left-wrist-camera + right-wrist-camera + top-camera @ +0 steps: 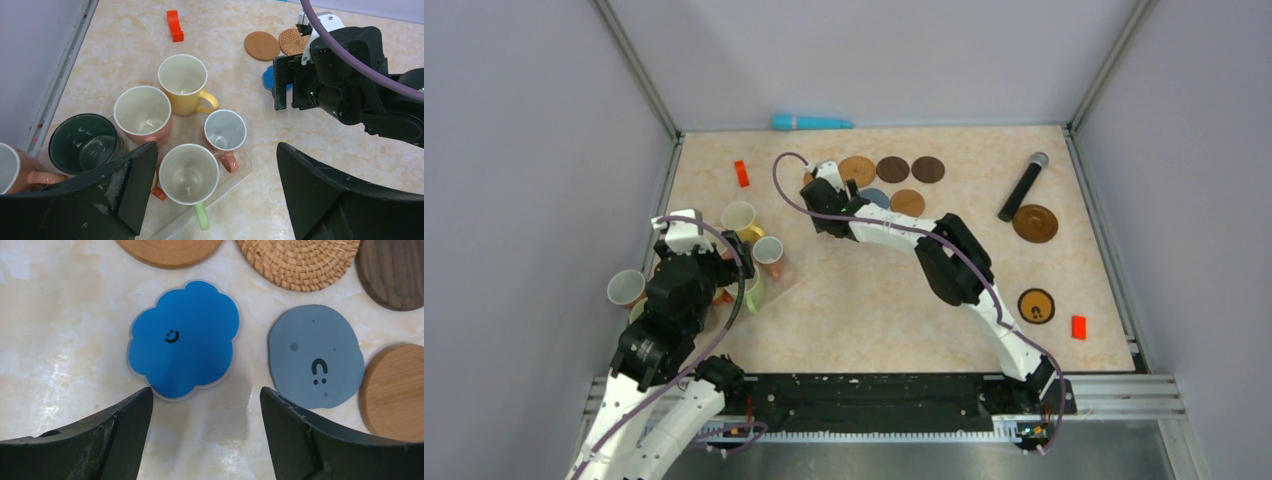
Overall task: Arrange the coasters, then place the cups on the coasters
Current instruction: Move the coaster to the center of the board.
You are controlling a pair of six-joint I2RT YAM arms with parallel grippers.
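Both tools hanging open, nothing grabbed

The right tool (203,395) hovers released over the blue coaster (184,340), its fingers spread either side of that coaster's near edge on the surface (60,330). A grey coaster (315,357) lies just beside the blue one, not touching it, and a woven one (300,260), a tan wood one (170,250) and a dark one (395,270) sit close by. The left tool (215,150) is released too, above the cups bunched well left of the blue coaster: yellow (182,82), pink (142,112), a dark one (82,142), a small white one (225,132) and a green-handled one (189,175). The last one or two sit on a clear tray (240,172). All of them are off the coasters. Two more coasters (1035,223) lie well right of the blue one.
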